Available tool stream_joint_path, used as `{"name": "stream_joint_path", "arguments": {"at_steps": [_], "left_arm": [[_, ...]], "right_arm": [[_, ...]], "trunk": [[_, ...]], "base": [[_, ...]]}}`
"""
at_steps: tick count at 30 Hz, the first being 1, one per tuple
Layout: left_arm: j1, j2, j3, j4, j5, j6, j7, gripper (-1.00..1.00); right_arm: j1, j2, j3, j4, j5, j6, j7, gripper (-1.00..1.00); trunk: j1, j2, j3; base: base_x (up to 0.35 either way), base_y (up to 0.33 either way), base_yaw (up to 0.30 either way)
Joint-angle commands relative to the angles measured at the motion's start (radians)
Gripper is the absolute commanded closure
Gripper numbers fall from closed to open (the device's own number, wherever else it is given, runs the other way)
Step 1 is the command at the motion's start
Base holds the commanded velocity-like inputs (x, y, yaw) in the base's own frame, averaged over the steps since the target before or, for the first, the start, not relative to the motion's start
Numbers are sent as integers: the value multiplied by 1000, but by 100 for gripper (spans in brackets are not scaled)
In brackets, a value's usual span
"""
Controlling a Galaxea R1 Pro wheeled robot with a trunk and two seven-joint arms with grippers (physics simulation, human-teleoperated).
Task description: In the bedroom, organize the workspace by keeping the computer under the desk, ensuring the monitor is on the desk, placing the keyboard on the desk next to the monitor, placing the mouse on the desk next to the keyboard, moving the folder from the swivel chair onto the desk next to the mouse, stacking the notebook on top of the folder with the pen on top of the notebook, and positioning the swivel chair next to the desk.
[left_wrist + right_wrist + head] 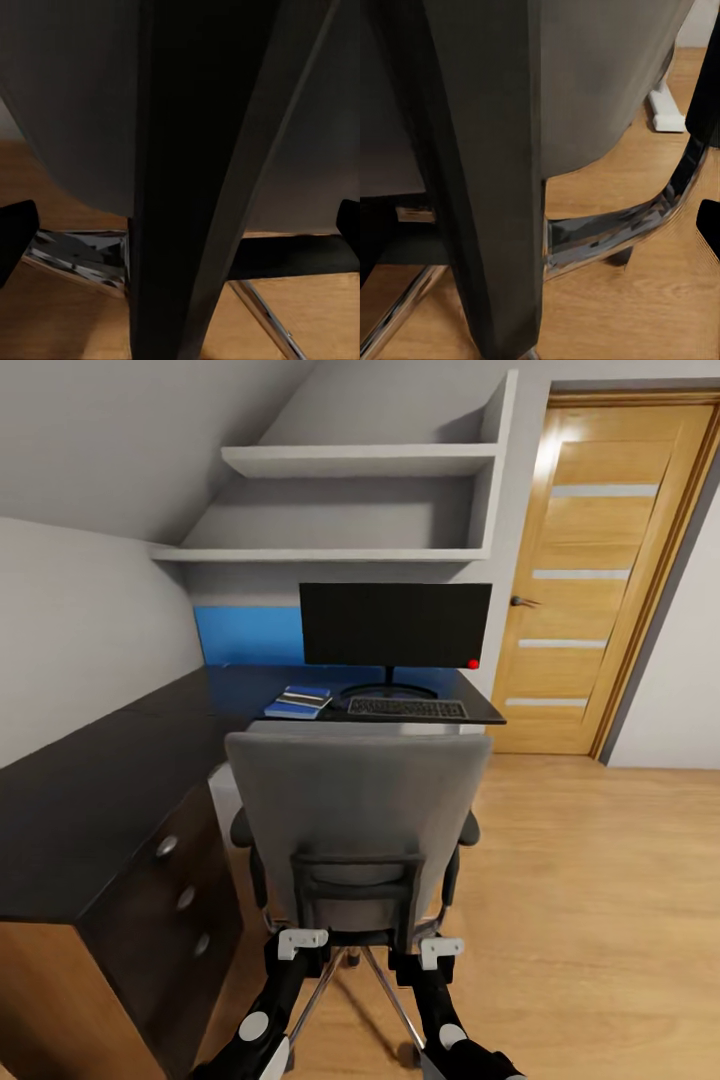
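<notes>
Both grippers, left gripper (300,942) and right gripper (440,950), against swivel chair (358,830) backrest frame; grasp state unclear; desk (90,810) straight ahead beyond chair

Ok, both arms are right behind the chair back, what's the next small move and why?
Probably ease the swivel chair forward toward the desk. Both the left gripper and right gripper sit at the chair's lower back frame, and a pale strip still shows between the chair and the desk edge where the keyboard lies.
</notes>
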Motion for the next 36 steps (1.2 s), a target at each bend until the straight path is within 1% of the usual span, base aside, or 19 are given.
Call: {"name": "stream_joint_path", "arguments": {"at_steps": [1,26,36], "left_arm": [[-1,1,-7,0,10,-4,6,-100],[-1,1,-7,1,11,-4,6,-100],[-1,1,-7,14,10,-4,6,-100]], "right_arm": [[-1,0,9,1,-7,-3,-5,-100],[-1,-2,8,1,-8,-3,-5,-100],[-1,-2,7,1,-8,-3,-5,-100]], "trunk": [[0,0,-1],[0,0,-1],[0,0,-1]], "base": [[292,-165,0],[292,-156,0],[292,-136,0]]}}
